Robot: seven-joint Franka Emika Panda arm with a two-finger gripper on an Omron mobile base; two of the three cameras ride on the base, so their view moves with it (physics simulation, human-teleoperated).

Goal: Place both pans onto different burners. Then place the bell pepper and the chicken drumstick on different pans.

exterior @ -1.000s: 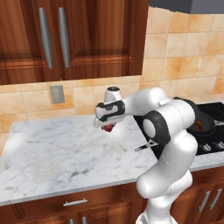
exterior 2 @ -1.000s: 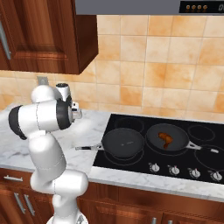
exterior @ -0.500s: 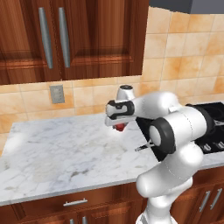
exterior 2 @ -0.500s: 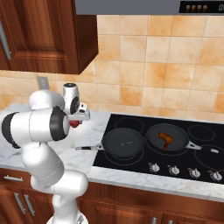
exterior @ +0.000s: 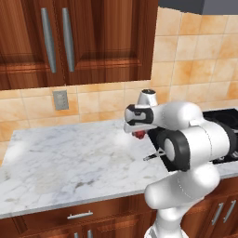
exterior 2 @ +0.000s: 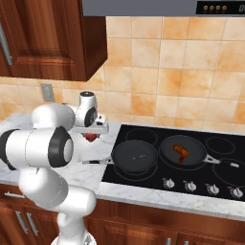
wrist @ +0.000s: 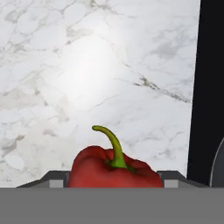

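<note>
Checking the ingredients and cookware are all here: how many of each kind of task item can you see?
Pans: 2 (empty pan, pan with drumstick)
Bell pepper: 1
Chicken drumstick: 1
Total: 4

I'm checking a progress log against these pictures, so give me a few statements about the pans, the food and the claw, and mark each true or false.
1. Both pans sit on the cooktop. True: the near pan and the far pan each lie over burner rings.
2. The chicken drumstick lies on the marble counter. False: it lies in the far pan.
3. The claw holds the bell pepper. True.
4. The bell pepper already rests in the near pan. False: it is above the counter, left of the cooktop.
5. The near pan has nothing in it. True.
</note>
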